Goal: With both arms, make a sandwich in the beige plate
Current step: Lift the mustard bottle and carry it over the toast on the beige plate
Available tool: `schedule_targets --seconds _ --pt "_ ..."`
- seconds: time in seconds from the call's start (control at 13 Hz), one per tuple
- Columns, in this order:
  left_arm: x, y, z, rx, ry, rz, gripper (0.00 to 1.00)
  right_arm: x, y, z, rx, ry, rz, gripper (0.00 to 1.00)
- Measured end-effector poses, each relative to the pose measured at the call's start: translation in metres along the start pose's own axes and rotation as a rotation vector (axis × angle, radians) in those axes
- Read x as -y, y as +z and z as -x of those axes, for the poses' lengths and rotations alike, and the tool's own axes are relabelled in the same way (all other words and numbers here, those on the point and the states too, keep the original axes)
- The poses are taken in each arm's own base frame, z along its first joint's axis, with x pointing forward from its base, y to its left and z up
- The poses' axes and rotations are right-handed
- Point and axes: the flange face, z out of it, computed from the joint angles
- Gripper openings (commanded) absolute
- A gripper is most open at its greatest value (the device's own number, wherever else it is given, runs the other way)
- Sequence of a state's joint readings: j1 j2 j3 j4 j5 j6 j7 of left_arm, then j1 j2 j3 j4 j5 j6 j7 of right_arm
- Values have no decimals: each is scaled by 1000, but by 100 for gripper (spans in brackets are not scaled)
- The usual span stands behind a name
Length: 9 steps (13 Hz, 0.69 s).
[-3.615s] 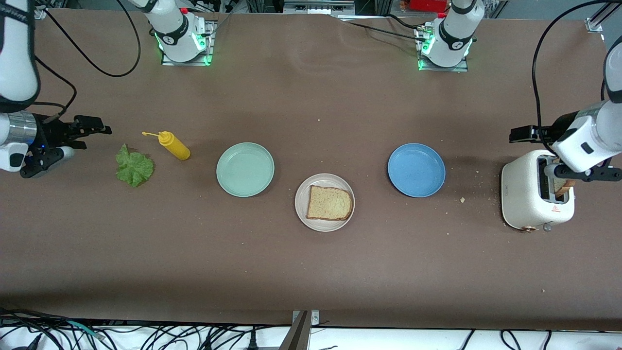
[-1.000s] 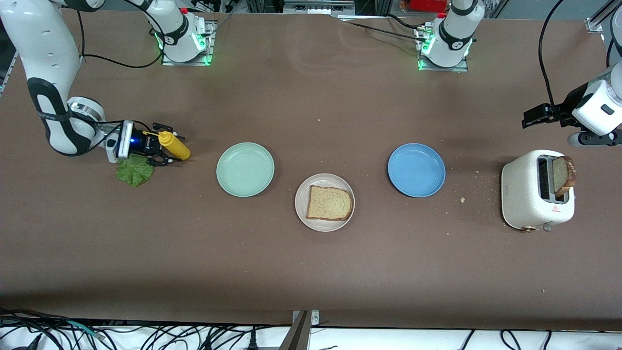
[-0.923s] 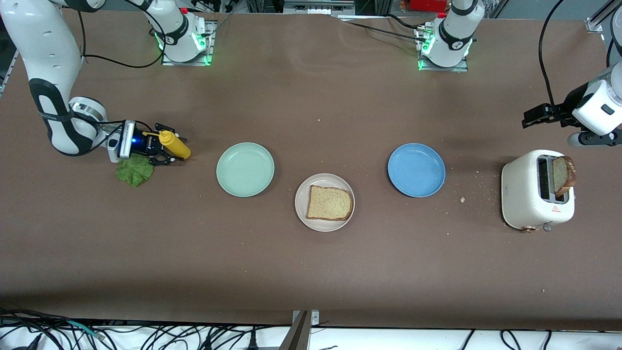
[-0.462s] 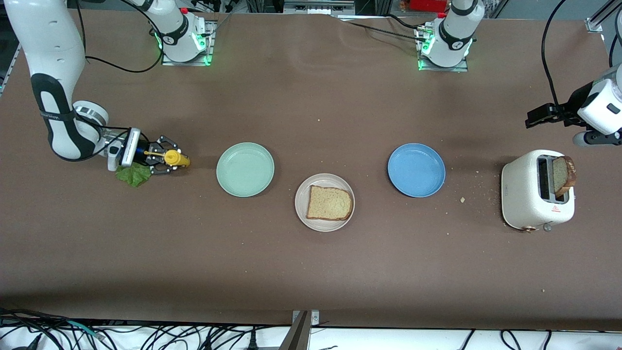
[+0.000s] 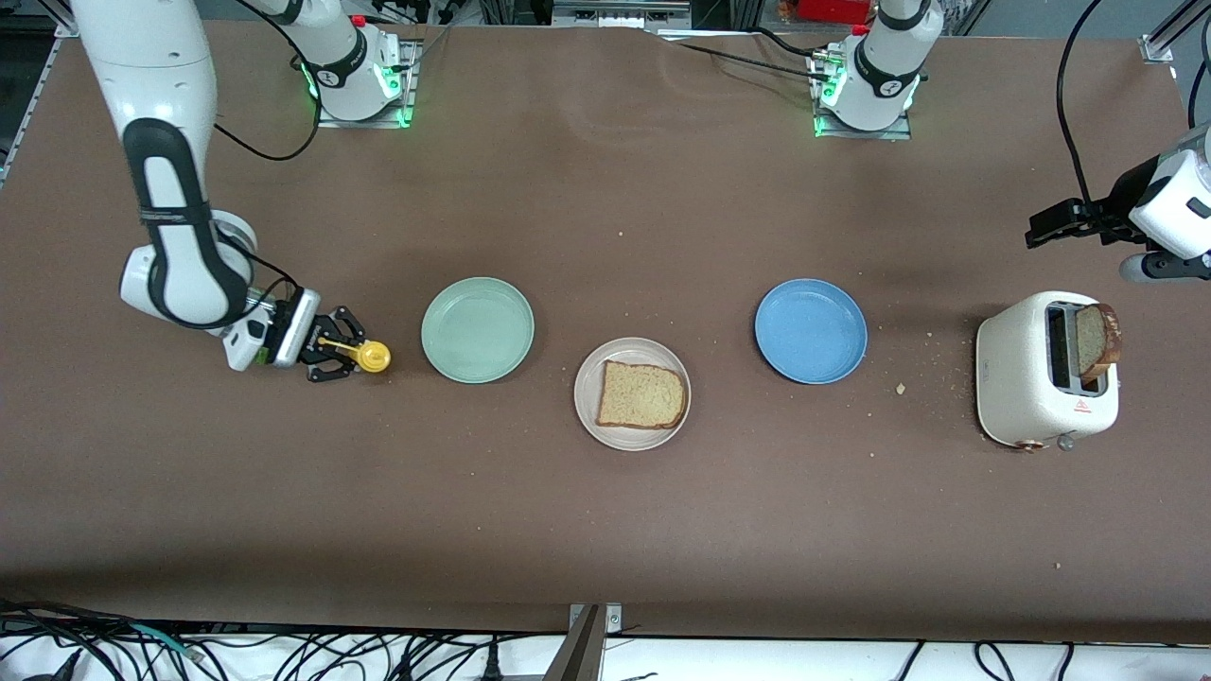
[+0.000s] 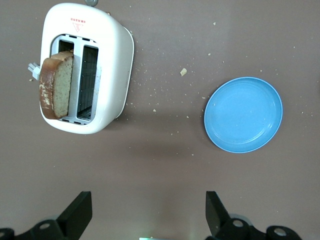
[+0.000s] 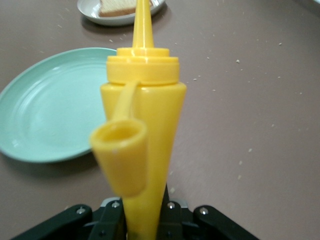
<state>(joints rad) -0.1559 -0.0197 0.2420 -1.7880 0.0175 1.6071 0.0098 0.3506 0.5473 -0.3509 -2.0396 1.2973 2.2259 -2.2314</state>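
One tan bread slice (image 5: 641,394) lay on the round beige plate (image 5: 588,376); the second stood in the white toaster (image 5: 1031,378), lettuce unseen. The right gripper (image 5: 333,346) clasped a yellow squeeze bottle (image 5: 364,355) beside the mint-green plate (image 5: 477,329). The left gripper (image 5: 1058,223) waited wide apart above the table near the toaster.

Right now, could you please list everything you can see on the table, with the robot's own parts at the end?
beige plate: one, pale beige, mid-table, nearest the front camera of the three plates.
bread slice: one, tan, on the beige plate.
second bread slice: one, tan, standing in the toaster.
toaster: one, white, toward the left arm's end.
blue plate: one, beside the toaster.
mint-green plate: one, toward the right arm's end.
mustard bottle: one, yellow, held beside the mint-green plate.
right gripper: black, shut on the mustard bottle.
left gripper: black, open, above the table by the toaster.
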Motion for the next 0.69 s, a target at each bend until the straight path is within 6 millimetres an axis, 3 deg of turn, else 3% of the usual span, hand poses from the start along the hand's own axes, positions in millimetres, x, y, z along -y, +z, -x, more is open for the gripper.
schedule_targets --seconds 0.38,0.69 --pt "0 0 0 0 0 0 100 -15 4 -118 311 -26 -14 0" --pt "0 0 0 0 0 0 100 0 18 -217 546 -15 72 0"
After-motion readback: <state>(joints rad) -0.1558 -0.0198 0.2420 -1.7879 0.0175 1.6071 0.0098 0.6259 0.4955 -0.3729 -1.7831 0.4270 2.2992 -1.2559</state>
